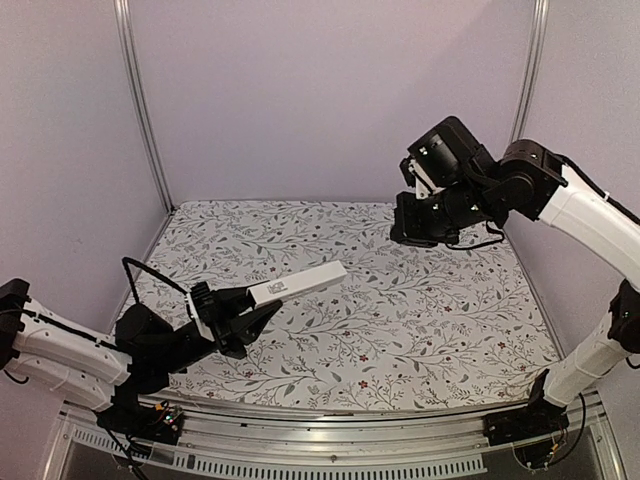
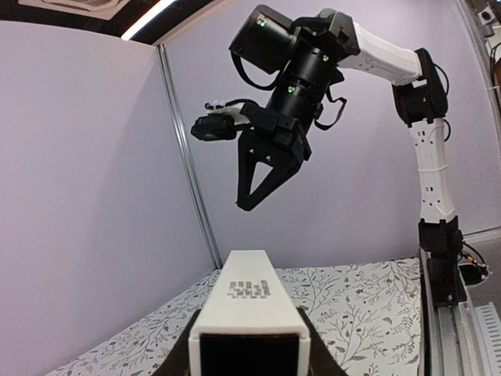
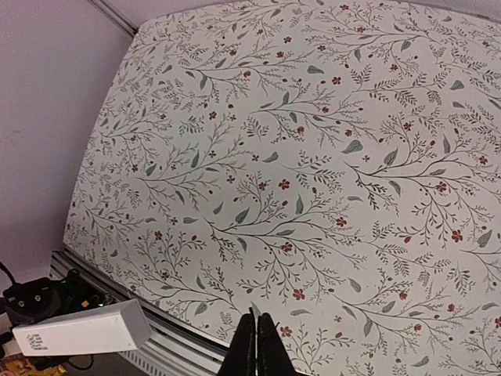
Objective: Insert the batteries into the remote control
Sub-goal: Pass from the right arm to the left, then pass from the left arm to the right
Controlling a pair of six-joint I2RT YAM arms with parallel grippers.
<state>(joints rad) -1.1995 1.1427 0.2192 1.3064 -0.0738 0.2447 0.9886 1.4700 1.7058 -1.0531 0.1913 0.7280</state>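
The white remote control (image 1: 300,283) is held in my left gripper (image 1: 262,302), which is shut on its near end and lifts it above the table with its far end pointing up and right. In the left wrist view the remote (image 2: 249,301) runs away from the camera between the fingers, with small printed text on top. It also shows in the right wrist view (image 3: 82,330) at the lower left. My right gripper (image 1: 410,232) hangs high over the back right, shut and empty; its fingertips (image 3: 252,333) are pressed together. No batteries are in view.
A floral cloth (image 1: 400,310) covers the table. Purple walls with metal corner posts (image 1: 140,100) close in the left, back and right. A metal rail (image 1: 330,440) with cables runs along the near edge.
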